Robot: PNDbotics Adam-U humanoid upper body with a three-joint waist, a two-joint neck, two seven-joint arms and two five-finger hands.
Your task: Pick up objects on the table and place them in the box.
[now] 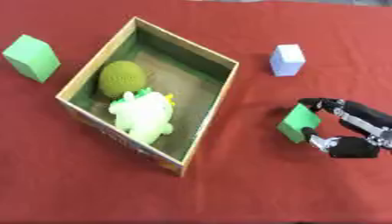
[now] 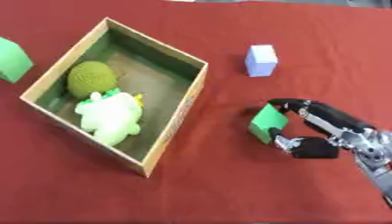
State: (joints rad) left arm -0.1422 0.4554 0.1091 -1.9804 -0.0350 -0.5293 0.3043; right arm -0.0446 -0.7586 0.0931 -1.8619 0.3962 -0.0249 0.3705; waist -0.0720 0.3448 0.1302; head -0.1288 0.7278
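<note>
Now the black right hand [image 2: 318, 131] pinches the small green cube [image 2: 267, 123] at lower right, sitting on the red tabletop [image 2: 229, 183]. It looks light and stiff; flat sides suit holding.

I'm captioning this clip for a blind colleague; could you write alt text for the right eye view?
The robot's right hand pinches a small green block on a red table, right of an open cardboard box. The box holds a green knitted ball and a pale plush toy; a pale blue block and another green block sit outside.
</note>
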